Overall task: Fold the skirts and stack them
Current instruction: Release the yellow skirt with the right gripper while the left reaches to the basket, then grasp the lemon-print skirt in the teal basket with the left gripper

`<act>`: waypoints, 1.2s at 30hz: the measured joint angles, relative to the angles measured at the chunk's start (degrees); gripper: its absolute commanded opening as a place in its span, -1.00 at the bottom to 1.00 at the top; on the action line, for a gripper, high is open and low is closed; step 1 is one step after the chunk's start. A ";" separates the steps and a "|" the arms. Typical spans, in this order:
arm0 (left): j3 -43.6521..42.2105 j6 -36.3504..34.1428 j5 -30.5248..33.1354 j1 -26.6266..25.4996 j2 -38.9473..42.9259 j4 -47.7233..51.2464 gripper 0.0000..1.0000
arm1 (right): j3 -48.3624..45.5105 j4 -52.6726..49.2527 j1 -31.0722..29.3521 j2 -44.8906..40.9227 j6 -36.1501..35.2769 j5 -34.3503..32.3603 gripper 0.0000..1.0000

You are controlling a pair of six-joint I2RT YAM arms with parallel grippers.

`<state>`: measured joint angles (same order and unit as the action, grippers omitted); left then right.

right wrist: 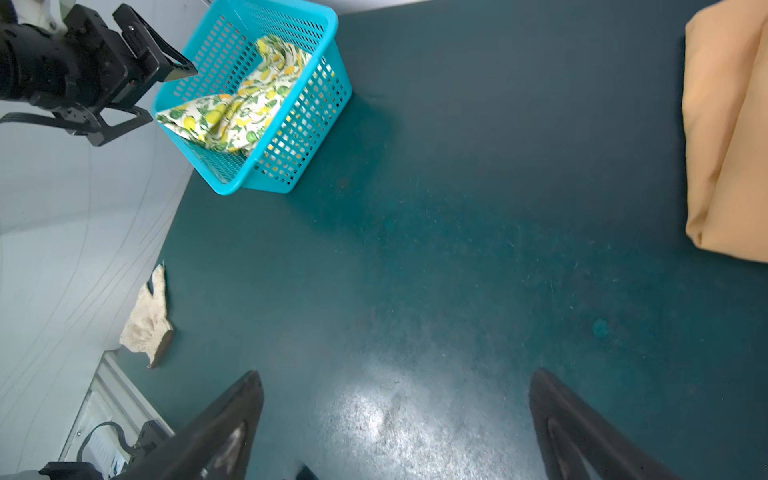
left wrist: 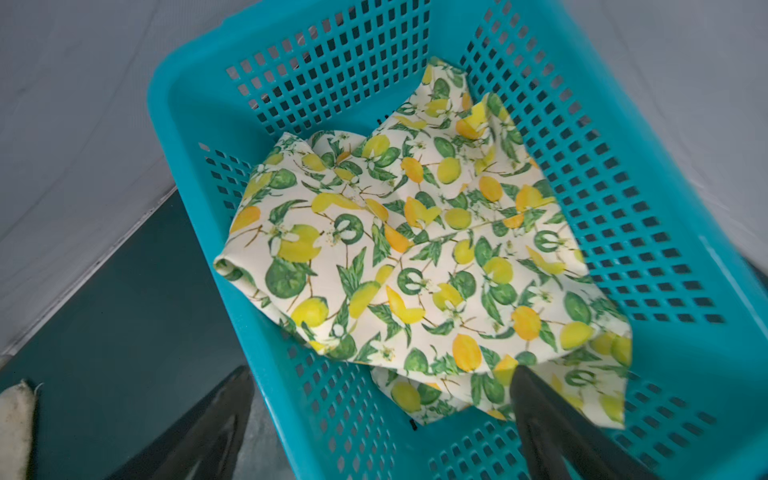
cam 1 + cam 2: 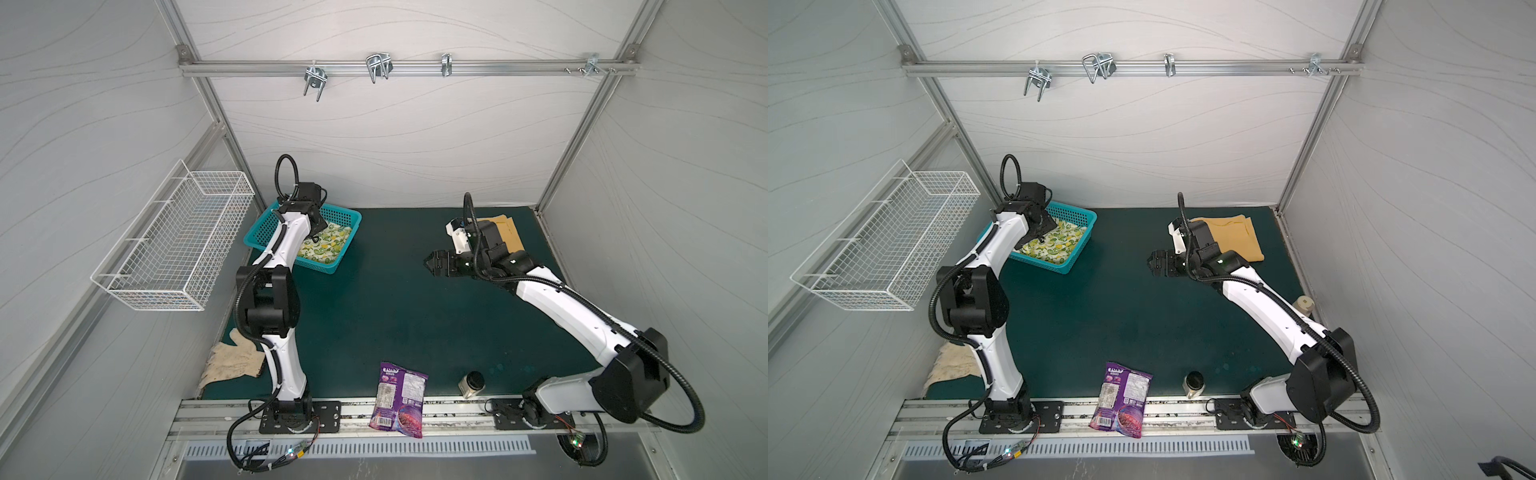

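The cream lemon-print skirt point(image 3: 326, 246) point(image 3: 1057, 243) point(image 2: 415, 249) point(image 1: 232, 112) lies crumpled inside a teal plastic basket point(image 3: 351, 237) point(image 3: 1086, 241) point(image 2: 332, 62) point(image 1: 299, 137) at the back left. My left gripper point(image 3: 314, 237) point(image 3: 1040, 240) point(image 2: 380, 374) hangs open over the basket's near wall. One finger is above the skirt and the other is outside the basket. The mustard-yellow skirt point(image 3: 510, 235) point(image 3: 1233, 235) point(image 1: 727, 137) lies folded flat at the back right. In front of it, my right gripper point(image 3: 430, 264) point(image 3: 1152, 262) point(image 1: 395, 378) is open and empty above the bare green mat.
A white wire basket point(image 3: 174, 245) hangs on the left wall. A purple snack bag point(image 3: 399, 399) and a small jar point(image 3: 471, 384) sit at the front edge, a dirty work glove point(image 3: 232, 361) at the front left. Metal hooks point(image 3: 378, 66) hang on the back rail.
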<state>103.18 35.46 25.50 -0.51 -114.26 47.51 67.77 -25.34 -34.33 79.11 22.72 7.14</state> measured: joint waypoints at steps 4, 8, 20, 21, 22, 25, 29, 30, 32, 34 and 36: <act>0.37 -1.38 1.90 0.02 -2.97 1.60 0.94 | -1.62 1.16 0.00 0.00 0.26 0.90 0.98; 2.29 -2.60 2.84 0.04 -4.81 2.29 0.92 | -2.45 2.38 -0.02 0.00 0.87 1.92 0.98; 10.36 -6.45 4.37 0.15 -10.01 3.96 0.88 | -4.61 4.15 -0.04 0.83 1.51 2.73 0.98; 10.36 -6.60 4.35 0.15 -10.23 4.26 0.88 | -4.63 4.31 -0.04 1.01 1.53 2.84 0.98; 10.36 -6.82 4.39 0.15 -10.36 4.55 0.88 | -4.63 4.44 -0.07 1.14 1.53 2.97 0.98; 10.36 -7.17 4.50 0.26 -10.75 5.05 0.87 | -4.96 5.05 -0.07 1.49 1.75 3.28 0.98; 10.36 -7.89 4.59 0.37 -11.54 5.20 0.84 | -5.70 5.40 -0.07 1.77 2.03 3.69 0.98; 10.36 -8.09 4.72 0.42 -11.93 5.33 0.83 | -5.90 5.53 -0.07 1.77 2.21 3.85 0.98; 10.38 -8.50 5.01 0.44 -12.72 5.70 0.81 | -6.08 5.62 -0.09 1.77 2.43 4.02 0.98; 10.38 -8.92 5.33 0.48 -13.57 5.99 0.77 | -6.21 5.68 -0.09 1.77 2.56 4.17 0.98; 10.38 -9.49 5.64 0.55 -14.25 6.21 0.69 | -6.27 5.70 -0.11 1.77 2.64 4.31 0.98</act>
<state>113.56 25.98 31.14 0.03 -128.51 53.71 61.49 -19.64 -34.44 80.88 25.36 11.44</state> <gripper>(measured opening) 0.868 0.991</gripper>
